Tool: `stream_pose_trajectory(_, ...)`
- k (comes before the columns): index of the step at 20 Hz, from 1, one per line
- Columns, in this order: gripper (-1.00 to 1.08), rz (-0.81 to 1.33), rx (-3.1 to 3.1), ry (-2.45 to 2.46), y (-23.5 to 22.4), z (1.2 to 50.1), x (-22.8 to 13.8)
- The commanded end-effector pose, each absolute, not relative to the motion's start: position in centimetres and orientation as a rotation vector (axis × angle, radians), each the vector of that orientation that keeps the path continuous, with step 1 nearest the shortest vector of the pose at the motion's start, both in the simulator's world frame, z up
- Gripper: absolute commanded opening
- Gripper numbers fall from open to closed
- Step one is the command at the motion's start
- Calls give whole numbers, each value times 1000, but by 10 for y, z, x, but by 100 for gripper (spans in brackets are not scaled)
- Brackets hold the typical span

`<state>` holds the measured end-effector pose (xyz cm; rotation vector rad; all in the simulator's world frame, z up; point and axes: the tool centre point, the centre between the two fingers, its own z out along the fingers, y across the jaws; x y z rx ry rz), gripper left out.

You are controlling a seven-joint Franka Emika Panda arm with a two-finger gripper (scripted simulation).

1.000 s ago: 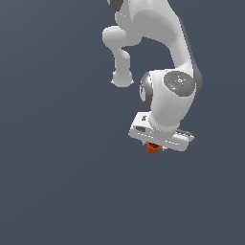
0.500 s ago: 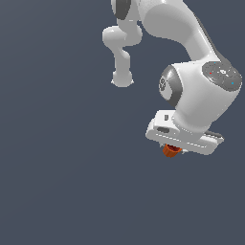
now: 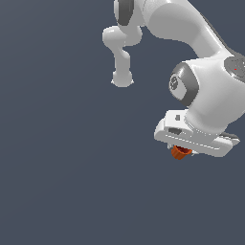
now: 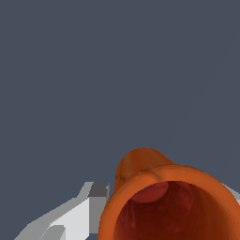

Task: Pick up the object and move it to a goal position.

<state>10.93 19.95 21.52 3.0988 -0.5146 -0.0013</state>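
Orange-red and tiny, the cup (image 3: 180,152) peeks out under the white end effector (image 3: 184,149), at about four o'clock in the exterior view; only its lower part shows, the rest hidden by the hand's body. The end effector is clenched on the cup (a grey fingertip (image 4: 96,197) sits against its side in the wrist view). There the cup (image 4: 173,201) fills the near corner, its dark hollow cut off by the frame edge. Around it lies only plain grey-blue ground (image 3: 62,158). The arm (image 3: 191,33) arches in from twelve o'clock.

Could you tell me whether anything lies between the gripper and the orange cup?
Nothing: the wrist view shows the orange cup directly beside a finger of the gripper.
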Motion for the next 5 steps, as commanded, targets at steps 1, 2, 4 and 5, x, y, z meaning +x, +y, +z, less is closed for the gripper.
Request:
stream_pose_trajectory(1, -100, 0, 3099, -515, 202, 217, 111)
stream_pose_trajectory(2, -100, 0, 3099, -515, 202, 218, 112)
stream_pose_trajectory(4, -100, 0, 3099, -515, 203, 218, 112)
stream_pose_trajectory(5, -100, 0, 3099, -515, 203, 218, 112)
